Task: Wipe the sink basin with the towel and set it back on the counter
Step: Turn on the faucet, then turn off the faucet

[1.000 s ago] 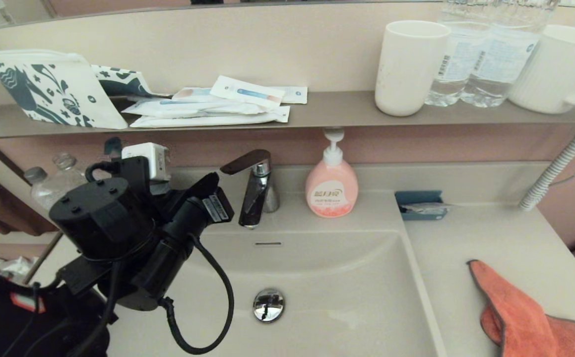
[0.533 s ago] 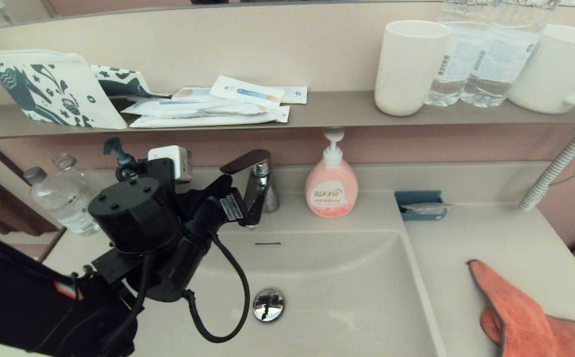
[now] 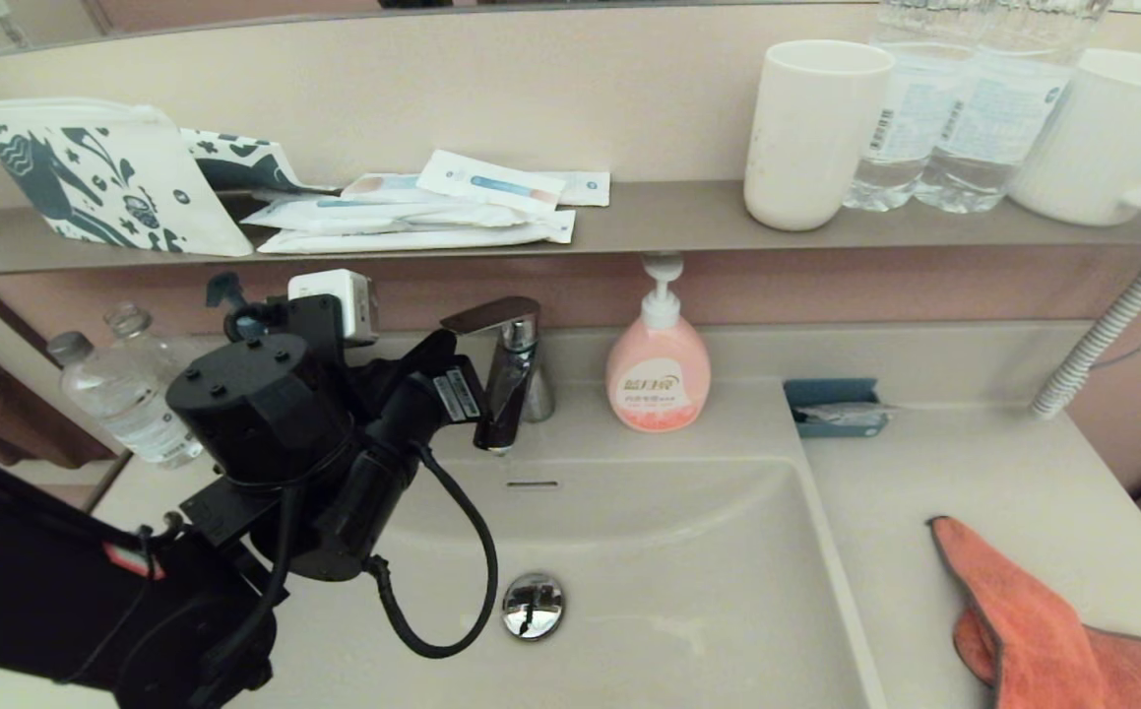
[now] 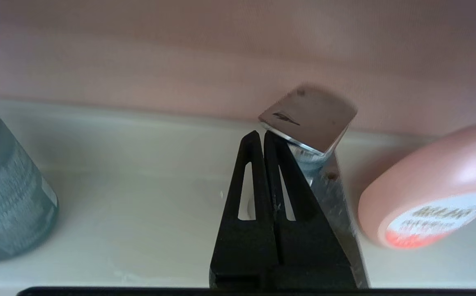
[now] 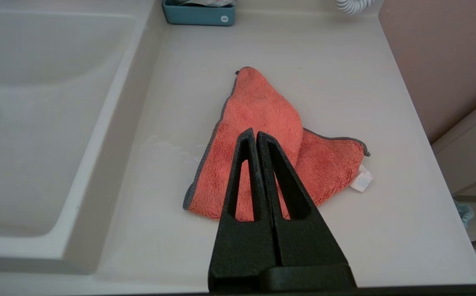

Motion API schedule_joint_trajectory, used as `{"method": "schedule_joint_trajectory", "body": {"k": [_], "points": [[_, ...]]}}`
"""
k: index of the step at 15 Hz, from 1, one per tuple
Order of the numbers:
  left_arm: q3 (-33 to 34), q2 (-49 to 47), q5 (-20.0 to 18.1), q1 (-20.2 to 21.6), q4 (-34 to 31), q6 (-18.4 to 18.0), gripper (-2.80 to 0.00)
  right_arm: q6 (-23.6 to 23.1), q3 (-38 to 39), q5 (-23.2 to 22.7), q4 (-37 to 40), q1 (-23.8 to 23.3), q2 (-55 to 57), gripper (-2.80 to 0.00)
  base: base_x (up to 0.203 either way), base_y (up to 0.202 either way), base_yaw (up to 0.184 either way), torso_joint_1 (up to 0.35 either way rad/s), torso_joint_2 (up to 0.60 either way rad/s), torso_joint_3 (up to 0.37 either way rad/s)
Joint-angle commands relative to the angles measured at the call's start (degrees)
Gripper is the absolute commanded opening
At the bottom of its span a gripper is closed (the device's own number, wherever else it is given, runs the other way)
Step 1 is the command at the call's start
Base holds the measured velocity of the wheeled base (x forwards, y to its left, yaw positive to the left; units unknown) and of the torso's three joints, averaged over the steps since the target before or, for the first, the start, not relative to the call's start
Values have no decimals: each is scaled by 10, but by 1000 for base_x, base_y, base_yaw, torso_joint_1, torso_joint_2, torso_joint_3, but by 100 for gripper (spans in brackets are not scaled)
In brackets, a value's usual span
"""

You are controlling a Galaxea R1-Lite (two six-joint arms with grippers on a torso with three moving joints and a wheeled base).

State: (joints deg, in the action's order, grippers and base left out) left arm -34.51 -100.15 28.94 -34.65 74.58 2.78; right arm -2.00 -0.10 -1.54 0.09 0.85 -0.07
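Towel crumpled on surface right of basin, partly folded over itself, white tag at one corner, well apart from drain plug. Basin bare apart from plug; overflow slot in back wall. Left gripper raised over back-left of basin, fingers pressed together, tips touching or just under lever of faucet; contact not certain. Pink soap bottle just beside faucet; clear bottle on far left by arm. Right gripper low at front of surface, fingers together, holding nothing, tips pointing over towel. Small blue tray at back of surface. Shelf above carries sachets, cup, water bottles, mug.
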Motion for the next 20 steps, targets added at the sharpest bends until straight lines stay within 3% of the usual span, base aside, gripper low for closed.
{"method": "schedule_joint_trajectory", "body": {"k": [1,9,20], "points": [[-3,10,2,0,4,-1,-280,0,0,0,0,0,1,-280,0,0,0,0,0,0],[2,26,2,7,4,-50,-280,0,0,0,0,0,1,-280,0,0,0,0,0,0],[-41,2,1,2,-22,-63,-280,0,0,0,0,0,1,-280,0,0,0,0,0,0]]}}
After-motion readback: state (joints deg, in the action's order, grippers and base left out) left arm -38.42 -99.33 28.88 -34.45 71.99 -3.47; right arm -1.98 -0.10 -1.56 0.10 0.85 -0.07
